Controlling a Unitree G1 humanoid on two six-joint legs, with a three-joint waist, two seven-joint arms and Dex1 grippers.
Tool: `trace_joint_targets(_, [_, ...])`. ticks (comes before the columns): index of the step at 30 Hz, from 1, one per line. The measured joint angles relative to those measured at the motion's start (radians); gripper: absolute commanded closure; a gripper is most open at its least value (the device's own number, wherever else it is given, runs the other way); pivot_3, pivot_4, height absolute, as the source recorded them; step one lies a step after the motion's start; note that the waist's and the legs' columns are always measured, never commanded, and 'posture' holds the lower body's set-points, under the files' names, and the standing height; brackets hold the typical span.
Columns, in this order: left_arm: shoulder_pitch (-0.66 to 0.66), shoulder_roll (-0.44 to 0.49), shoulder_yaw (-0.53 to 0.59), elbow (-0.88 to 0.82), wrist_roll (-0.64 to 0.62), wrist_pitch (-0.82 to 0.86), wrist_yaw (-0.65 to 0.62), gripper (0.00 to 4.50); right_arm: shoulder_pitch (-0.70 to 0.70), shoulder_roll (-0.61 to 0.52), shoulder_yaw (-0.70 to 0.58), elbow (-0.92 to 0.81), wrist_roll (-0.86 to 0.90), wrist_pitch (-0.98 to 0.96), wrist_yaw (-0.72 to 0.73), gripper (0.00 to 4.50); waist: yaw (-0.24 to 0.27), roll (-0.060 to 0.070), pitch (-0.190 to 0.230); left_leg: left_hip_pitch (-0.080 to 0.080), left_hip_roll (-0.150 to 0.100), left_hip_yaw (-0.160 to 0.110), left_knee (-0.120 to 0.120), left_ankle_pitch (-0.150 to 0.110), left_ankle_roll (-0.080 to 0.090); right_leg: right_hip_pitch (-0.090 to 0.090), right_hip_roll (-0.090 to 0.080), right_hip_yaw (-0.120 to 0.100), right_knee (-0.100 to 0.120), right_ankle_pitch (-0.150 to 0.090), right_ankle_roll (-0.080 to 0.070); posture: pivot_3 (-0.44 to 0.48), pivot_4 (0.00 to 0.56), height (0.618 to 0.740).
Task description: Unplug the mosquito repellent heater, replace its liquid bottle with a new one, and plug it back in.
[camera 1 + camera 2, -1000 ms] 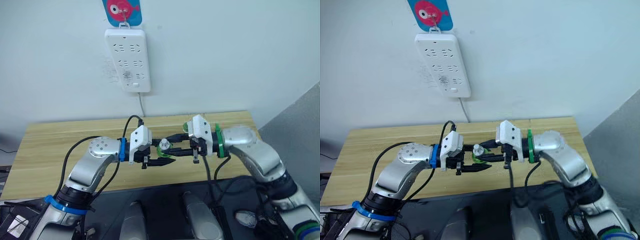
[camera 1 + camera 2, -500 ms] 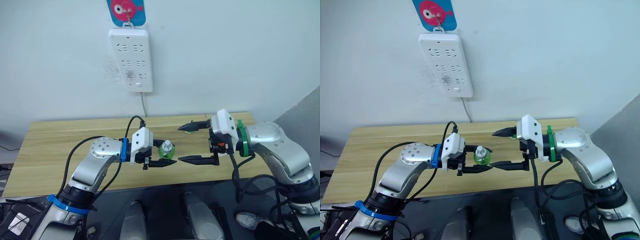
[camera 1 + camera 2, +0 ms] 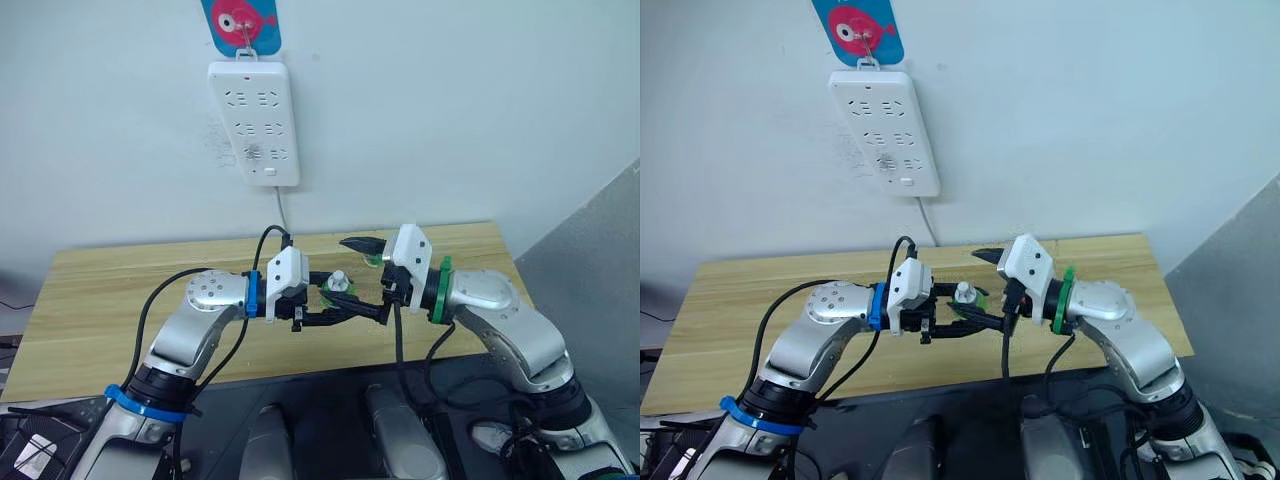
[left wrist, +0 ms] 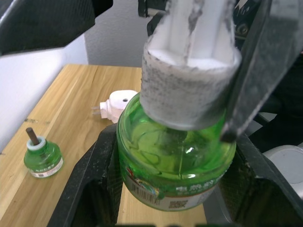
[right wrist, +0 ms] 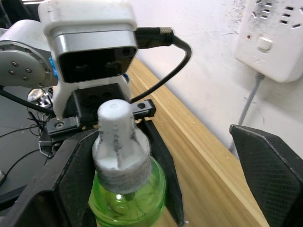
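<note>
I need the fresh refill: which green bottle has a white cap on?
The green bottle gripped in the left tool; the other bottle, standing on the table, shows a bare wick.

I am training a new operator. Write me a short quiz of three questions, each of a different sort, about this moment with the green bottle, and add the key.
1. True or false: the left gripper is shut on the capped green bottle.
2. Multiple choice: where is the mosquito repellent heater? A) plugged into the power strip on the wall; B) lying on the wooden table; C) held in the right gripper.
3. Fill in: the small green bottle with a dark wick and no cap stands on the ____.

Key: 1. true. 2. B; it lies on the table with its prongs free. 3. table; it stands apart from the heater. The right gripper is open around the white cap.
</note>
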Motion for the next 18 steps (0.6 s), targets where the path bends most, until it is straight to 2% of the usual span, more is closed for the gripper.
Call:
trace_joint_targets(4, [-0.002, 0.000, 0.001, -0.002, 0.000, 0.008, 0.012, 2.18, 0.003, -0.053, -0.038, 0.002, 0.037, 0.009, 0.042, 0.00, -0.001, 0.000, 0.000, 0.000, 0.000, 0.000, 0.000, 0.000, 0.000, 0.000, 0.000, 0.000, 0.000, 0.001, -0.001, -0.237, 0.225, 0.740])
trace_joint_targets(10, [0.000, 0.002, 0.003, -0.008, -0.001, 0.023, 0.014, 2.18, 0.073, -0.244, -0.142, -0.044, 0.129, 0.067, 0.159, 0.00, -0.002, 0.001, -0.001, 0.000, 0.000, 0.000, 0.000, 0.000, 0.000, 0.001, 0.000, 0.000, 0.000, -0.001, 0.001, -0.245, 0.227, 0.740])
trace_joint_targets(13, [-0.001, 0.000, 0.003, -0.009, -0.001, 0.023, 0.014, 2.18, 0.073, -0.240, -0.142, -0.097, 0.162, 0.088, 0.165, 0.00, -0.013, 0.003, -0.002, 0.001, 0.001, 0.000, 0.000, 0.000, 0.000, 0.001, 0.001, 0.001, 0.000, -0.001, 0.002, -0.246, 0.228, 0.740])
trace_joint_targets(18, [-0.001, -0.010, -0.001, -0.013, 0.000, 0.023, 0.015, 2.18, 0.021, -0.089, -0.050, -0.111, 0.139, 0.118, 0.040, 0.00, -0.029, 0.003, -0.002, 0.001, 0.001, 0.000, 0.000, 0.001, 0.002, 0.001, 0.001, 0.002, 0.000, 0.000, 0.002, -0.244, 0.227, 0.740])
